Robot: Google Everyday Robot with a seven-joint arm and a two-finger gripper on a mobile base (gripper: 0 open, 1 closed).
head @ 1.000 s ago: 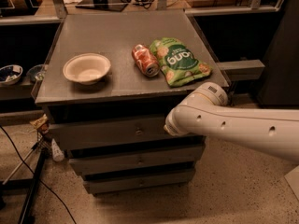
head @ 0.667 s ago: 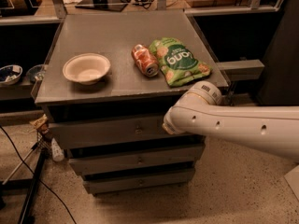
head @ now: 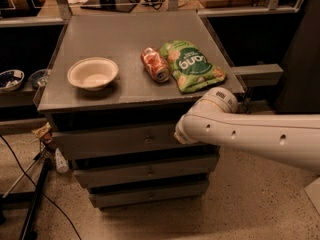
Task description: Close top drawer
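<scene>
The top drawer (head: 110,141) sat just under the top of the grey table (head: 125,29), the tallest of three grey fronts, with its small round knob (head: 148,140) at the middle. A dark gap showed between the drawer's upper edge and the table top. Two slimmer drawers (head: 125,173) lay stacked below it, each with a like knob.

The white arm (head: 250,136) reached in from the right and ended against the right part of the top drawer's front, to the right of the knob. The end effector (head: 178,133) was at that tip, close against the panel, and the arm's rounded casing covered it, so I could not tell whether it was open or closed.

On the table a pale bowl (head: 93,73) stood upright toward the left. A red can (head: 155,64) lay on its side near the middle, and a green snack bag (head: 192,66) lay flat just beside it on the right. Dark cables (head: 30,184) trailed over the speckled floor (head: 235,204) to the left of the table.
</scene>
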